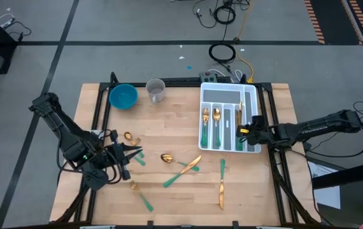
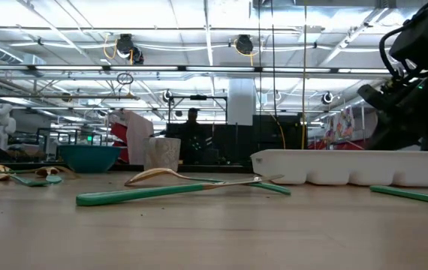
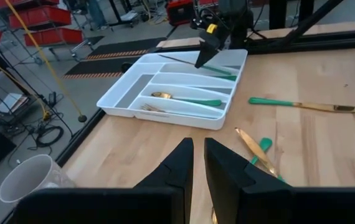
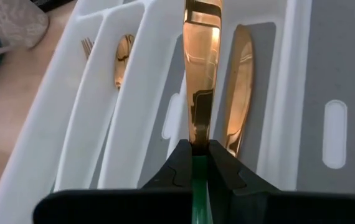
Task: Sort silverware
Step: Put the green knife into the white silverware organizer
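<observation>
Jaws nearly together and empty: the left gripper (image 1: 132, 152) hovers at lower left, among loose silverware (image 1: 183, 172) scattered across the wooden table (image 1: 169, 121). At centre right, the white tray (image 1: 229, 119) holds sorted pieces. Right gripper (image 1: 244, 131) pinches a gold knife (image 4: 202, 74) above the tray's knife slot.
</observation>
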{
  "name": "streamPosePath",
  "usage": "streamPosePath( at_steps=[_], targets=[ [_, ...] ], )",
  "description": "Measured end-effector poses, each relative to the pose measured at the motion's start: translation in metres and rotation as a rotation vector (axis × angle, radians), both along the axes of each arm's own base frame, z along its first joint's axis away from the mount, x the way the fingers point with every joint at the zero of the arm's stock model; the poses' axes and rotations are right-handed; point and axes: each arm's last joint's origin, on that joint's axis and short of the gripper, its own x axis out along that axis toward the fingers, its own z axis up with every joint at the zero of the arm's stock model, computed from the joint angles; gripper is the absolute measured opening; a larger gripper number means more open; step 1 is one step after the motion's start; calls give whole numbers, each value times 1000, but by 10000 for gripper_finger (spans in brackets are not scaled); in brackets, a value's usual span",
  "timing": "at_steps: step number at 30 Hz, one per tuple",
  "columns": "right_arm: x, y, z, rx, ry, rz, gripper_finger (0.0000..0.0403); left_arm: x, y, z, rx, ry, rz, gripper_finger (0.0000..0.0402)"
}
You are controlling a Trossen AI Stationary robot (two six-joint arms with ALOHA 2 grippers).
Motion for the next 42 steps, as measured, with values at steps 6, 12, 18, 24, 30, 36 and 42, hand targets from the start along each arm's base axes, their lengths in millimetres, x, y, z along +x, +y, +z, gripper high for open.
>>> streamPosePath(
  at_steps=[6,12,18,24,30,36,42],
  targets=[
    [1,-3,-4,34,38,-10,0,0,0,-2,6,9,-1,49],
    [2,-6,-5,74,61,6,0,-1,1,-3,15,18,-1,49],
    [7,-7,1,85,59,56,0,-1,1,-3,15,19,-1,49],
    [8,-10,3,146,70,102,0,-1,1,-3,15,18,-1,49],
    [8,-15,3,163,60,53,0,-1,1,-3,15,19,-1,49],
    [8,-17,3,210,55,41,0,-1,1,-4,18,21,-1,49],
    [8,-20,2,257,50,27,0,-1,1,-4,14,32,-12,49]
  ],
)
